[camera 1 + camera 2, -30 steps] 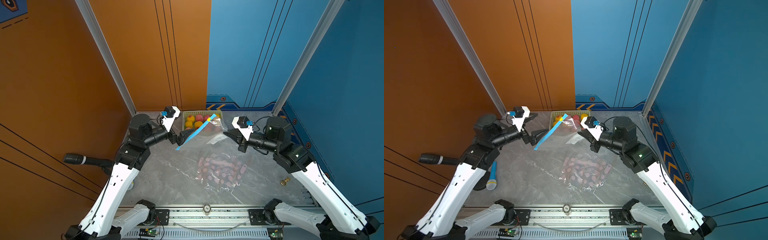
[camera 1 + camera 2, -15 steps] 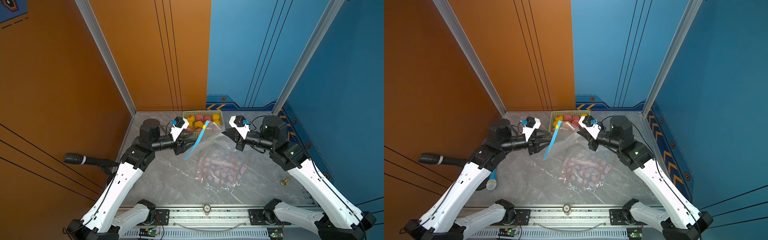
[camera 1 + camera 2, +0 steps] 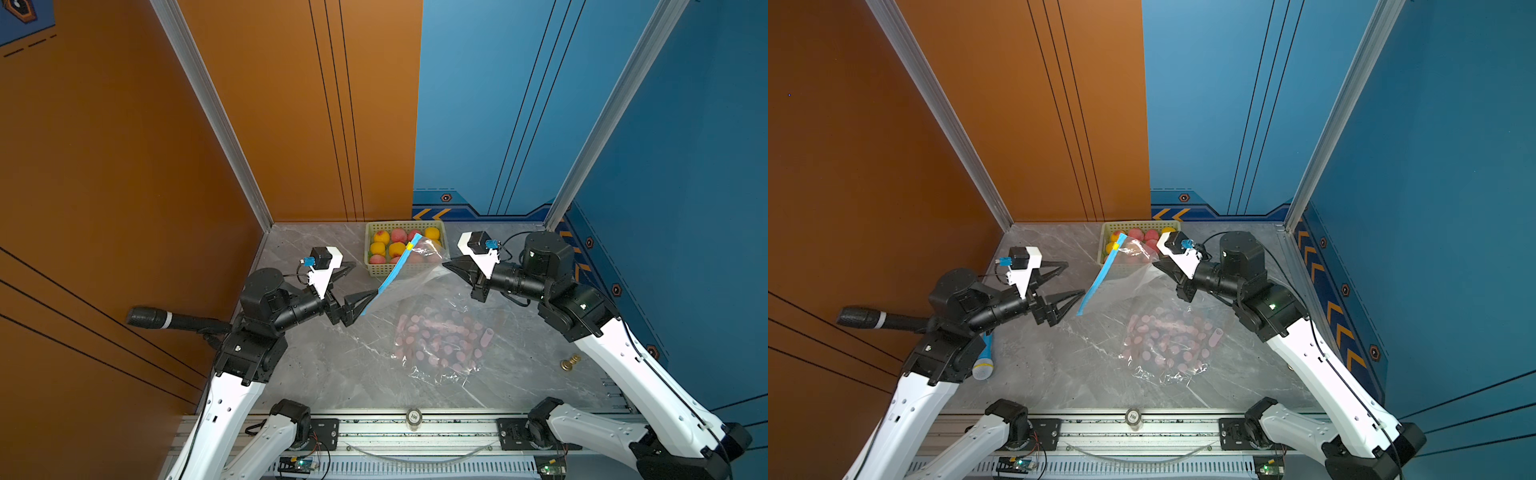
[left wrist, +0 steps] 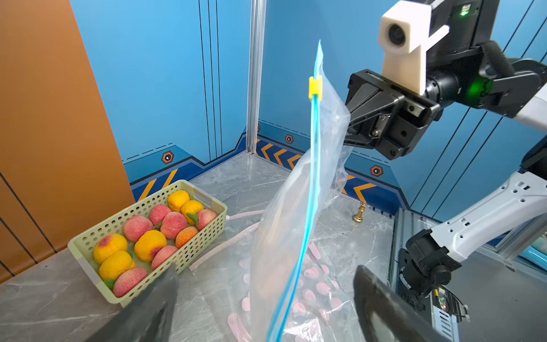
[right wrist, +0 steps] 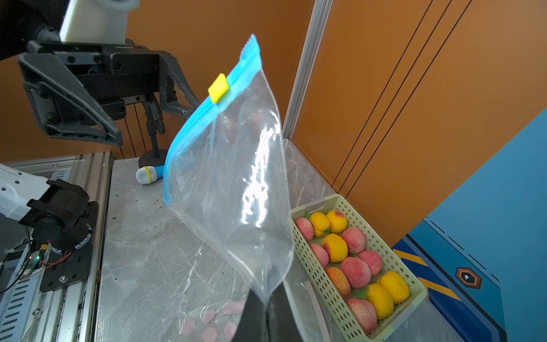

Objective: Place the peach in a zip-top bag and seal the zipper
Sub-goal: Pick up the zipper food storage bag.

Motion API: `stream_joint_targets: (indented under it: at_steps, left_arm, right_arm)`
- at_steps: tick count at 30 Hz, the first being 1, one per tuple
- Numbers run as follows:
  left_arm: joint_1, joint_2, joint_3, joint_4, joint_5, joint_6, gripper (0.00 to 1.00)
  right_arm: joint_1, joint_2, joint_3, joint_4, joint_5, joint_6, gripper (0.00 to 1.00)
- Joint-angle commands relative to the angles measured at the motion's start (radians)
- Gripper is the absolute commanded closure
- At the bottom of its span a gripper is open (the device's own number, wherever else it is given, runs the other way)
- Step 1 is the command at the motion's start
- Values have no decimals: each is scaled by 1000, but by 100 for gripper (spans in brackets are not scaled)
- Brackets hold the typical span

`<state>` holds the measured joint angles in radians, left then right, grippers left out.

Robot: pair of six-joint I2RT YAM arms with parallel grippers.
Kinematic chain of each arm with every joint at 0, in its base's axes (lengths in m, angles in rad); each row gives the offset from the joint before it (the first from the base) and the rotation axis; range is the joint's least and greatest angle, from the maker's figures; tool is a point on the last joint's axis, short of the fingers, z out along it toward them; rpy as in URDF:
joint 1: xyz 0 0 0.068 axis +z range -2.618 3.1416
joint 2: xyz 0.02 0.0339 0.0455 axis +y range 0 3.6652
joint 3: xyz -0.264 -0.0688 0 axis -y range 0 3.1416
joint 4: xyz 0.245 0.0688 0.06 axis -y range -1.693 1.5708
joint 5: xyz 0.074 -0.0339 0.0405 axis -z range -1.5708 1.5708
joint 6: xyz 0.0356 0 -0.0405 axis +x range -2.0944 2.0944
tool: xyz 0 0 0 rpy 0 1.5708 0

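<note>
While right jaws pinch the zip-top bag (image 3: 419, 284), left jaws gape beside its zipper (image 3: 392, 275).

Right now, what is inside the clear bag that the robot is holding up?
Nothing that I can see: the zip-top bag, pinched by the right gripper, looks empty. The peaches lie in the basket beside it. Its pinched corner is hidden.

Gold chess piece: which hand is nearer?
Right. The right hand, shut on the bag, is behind the gold chess piece toward the centre; the open left hand is farther, on the bag's other side.
</note>
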<state>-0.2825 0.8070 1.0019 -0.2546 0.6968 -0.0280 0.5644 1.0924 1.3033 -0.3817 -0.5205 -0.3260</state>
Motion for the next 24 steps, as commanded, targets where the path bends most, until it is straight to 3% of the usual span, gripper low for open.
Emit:
stream_joint_targets:
  at_steps: [1,8,16,18,20,22,24]
  left_arm:
    - [-15,60,21,3,64,-21,7]
    - [-106,171,79,-1,109,8,11]
    - [-204,194,76,2,38,50,84]
    - [-211,182,58,30,-4,33,95]
    - [-217,164,36,56,-66,8,100]
    - [-221,140,-7,127,-137,-14,100]
    - [-228,118,-43,168,-223,-33,100]
  right_arm:
    - [10,-18,-9,32,-10,-12,100]
    - [16,-19,-11,34,-13,-3,100]
    - [16,-2,-47,81,12,33,100]
    - [14,2,-67,108,27,62,100]
    - [13,4,-92,145,52,109,89]
    - [14,6,-115,182,76,182,63]
    - [18,6,-129,208,115,272,48]
